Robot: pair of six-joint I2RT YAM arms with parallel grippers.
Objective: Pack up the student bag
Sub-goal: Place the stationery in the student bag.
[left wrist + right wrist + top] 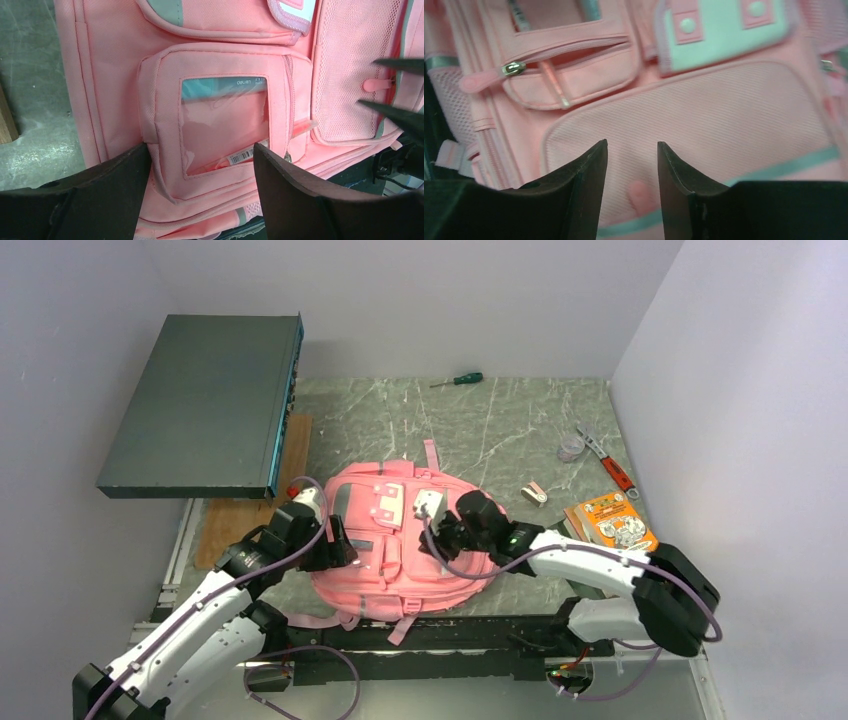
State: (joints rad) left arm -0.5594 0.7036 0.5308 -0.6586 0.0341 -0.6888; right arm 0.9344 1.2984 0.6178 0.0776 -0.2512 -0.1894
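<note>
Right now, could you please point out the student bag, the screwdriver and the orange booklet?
student bag (395, 545): top external view, middle front pocket.
screwdriver (464, 379): top external view, green handle.
orange booklet (612, 522): top external view, middle of cover.

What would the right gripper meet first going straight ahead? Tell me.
The bag. The open right gripper points at its ribbed front pocket, with a small pink tab in line with the gap. Contact looks close, though depth is unclear.
</note>
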